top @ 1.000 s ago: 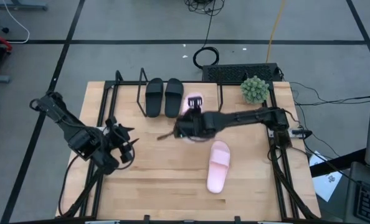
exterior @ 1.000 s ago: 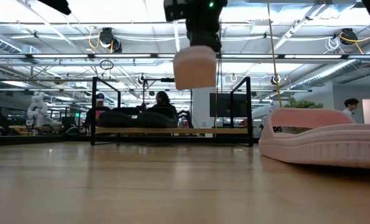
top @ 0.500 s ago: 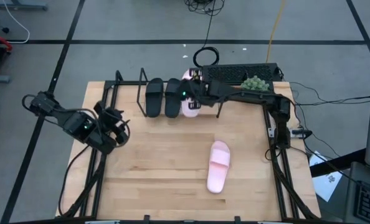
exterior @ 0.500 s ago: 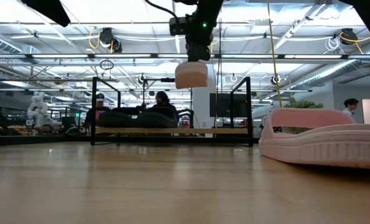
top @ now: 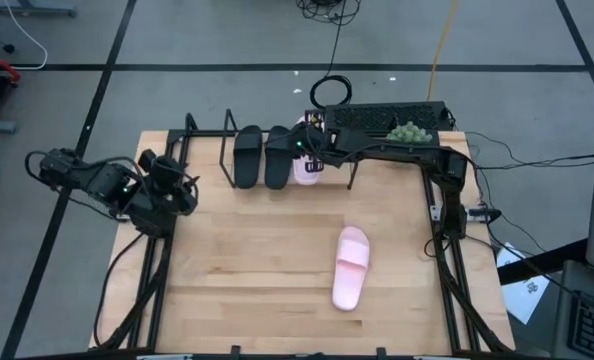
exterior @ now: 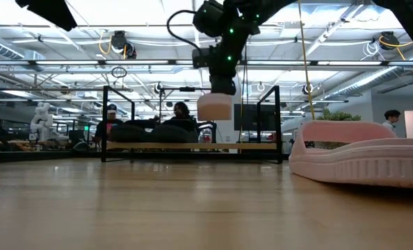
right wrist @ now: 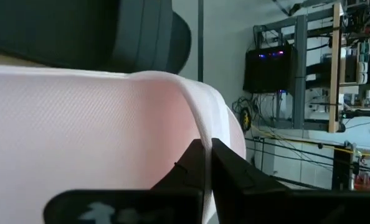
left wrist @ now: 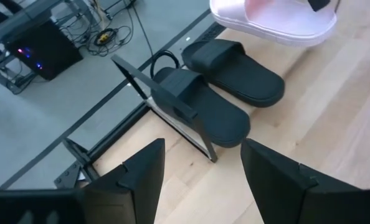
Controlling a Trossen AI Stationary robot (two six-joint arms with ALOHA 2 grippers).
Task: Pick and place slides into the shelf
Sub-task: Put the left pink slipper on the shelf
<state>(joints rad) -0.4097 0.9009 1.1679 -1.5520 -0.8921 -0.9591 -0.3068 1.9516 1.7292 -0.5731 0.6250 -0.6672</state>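
Observation:
The black pair (top: 263, 156) lies side by side on the shelf (exterior: 255, 146), also seen in the left wrist view as black slides (left wrist: 219, 93). My right gripper (top: 311, 148) is shut on a pink slide (top: 308, 166) just right of them, over the shelf board; the low view shows this held slide (exterior: 215, 107) above the board. The other pink slide (top: 350, 266) lies sole down on the table's right middle. My left gripper (top: 169, 186) is open and empty at the table's left, near the shelf's left end. My right gripper pinches the pink slide by the strap's edge (right wrist: 197, 134) between its two fingers (right wrist: 232, 171), coming from above and pointing down. The slide hangs roughly level below the fingers, lifted clear above the shelf board, next to the right black slide.
The shelf's black wire frame (top: 191, 140) stands at the table's far side. A green plant (top: 409, 131) and a dark box (top: 377, 115) sit at the far right corner. Bare tabletop (top: 257, 270) lies in the near left and middle. People show in the room behind.
My right gripper carried the pink slide from above the table's middle toward the far edge, then lowered it over the shelf beside the black pair. My left gripper drew back toward the table's left and far edge. The other pink slide stayed put.

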